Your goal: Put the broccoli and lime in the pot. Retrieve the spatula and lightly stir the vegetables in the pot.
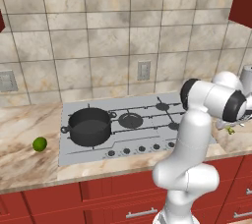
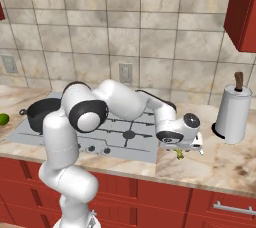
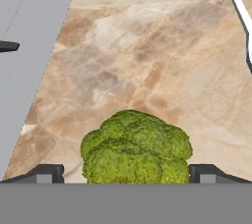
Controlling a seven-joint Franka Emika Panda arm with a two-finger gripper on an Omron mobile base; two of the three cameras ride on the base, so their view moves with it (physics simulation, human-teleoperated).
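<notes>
The arm bends low to the right of the stove, the gripper (image 2: 180, 148) pointing down over the broccoli (image 3: 136, 148), jaws spread wide with a fingertip (image 3: 47, 174) on each side. The floret sits on the marble worktop (image 3: 147, 61). The pot (image 1: 89, 126) stands on the left burner; the lime (image 1: 40, 144) lies left of the stove.

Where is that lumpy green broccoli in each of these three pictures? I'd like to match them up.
Left base view: the broccoli peeps out at the far right, on the counter just under the robot's hand.
Right base view: it sits right of centre, on the counter below the open claw.
Hand view: bottom centre, large, between the two fingertips.
Shared landmark: the grey stovetop, whose edge lies beside the broccoli in each picture.
</notes>
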